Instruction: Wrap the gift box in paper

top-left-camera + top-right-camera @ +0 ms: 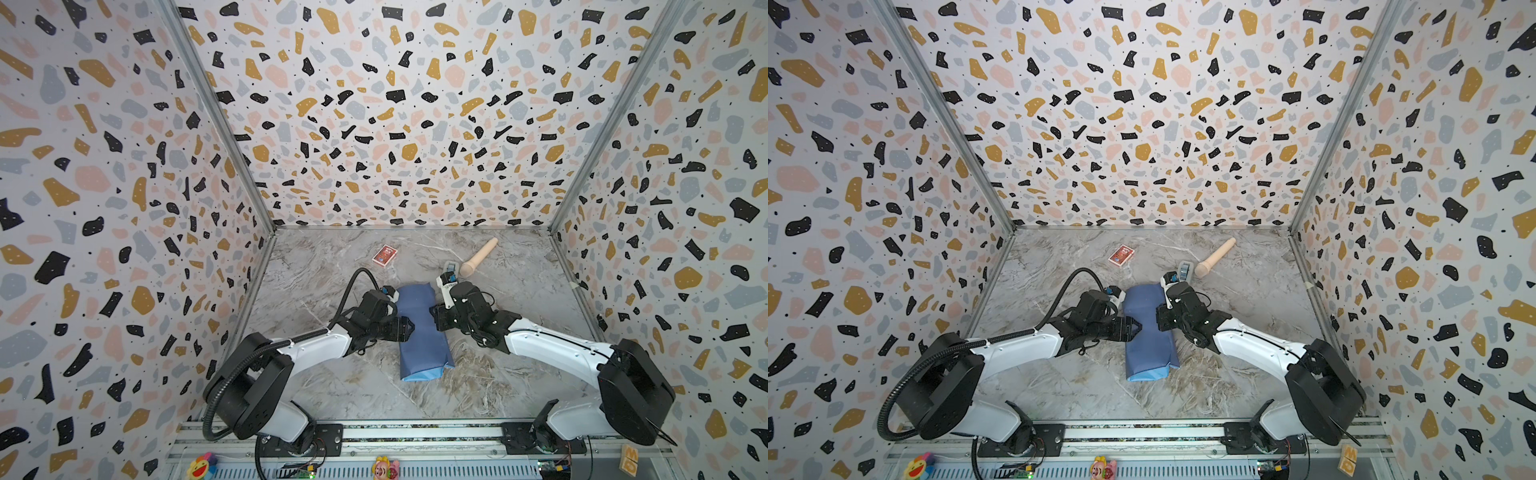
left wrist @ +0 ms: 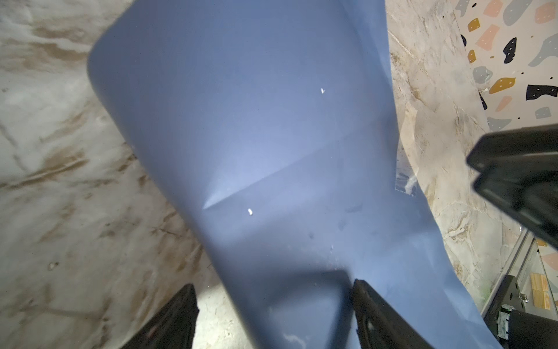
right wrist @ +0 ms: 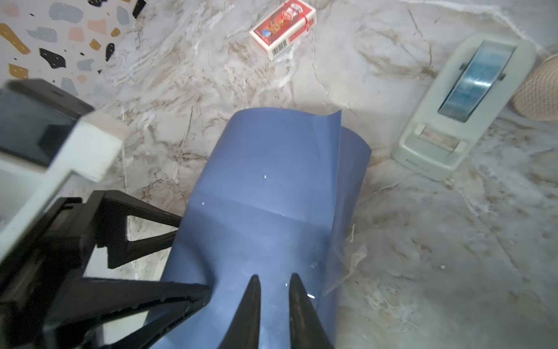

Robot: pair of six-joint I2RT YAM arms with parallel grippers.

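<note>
The blue paper (image 1: 424,353) (image 1: 1148,353) lies as a long folded-over bundle in the middle of the table. The gift box is hidden; the paper covers it. My left gripper (image 1: 409,328) (image 2: 273,285) is open at the bundle's left side, one finger over the paper (image 2: 256,121) and one over the table. My right gripper (image 1: 433,316) (image 3: 273,278) hovers at the bundle's right side, over the paper (image 3: 265,181). Its jaws stand a narrow gap apart with nothing between them. A strip of clear tape (image 3: 335,263) (image 2: 404,178) sticks out past the paper's overlapping edge.
A white tape dispenser (image 1: 449,268) (image 3: 462,105) stands just behind the right gripper. A beige wooden handle (image 1: 478,257) lies beyond it. A small red card pack (image 1: 384,254) (image 3: 283,27) lies at the back left. Patterned walls close the table on three sides.
</note>
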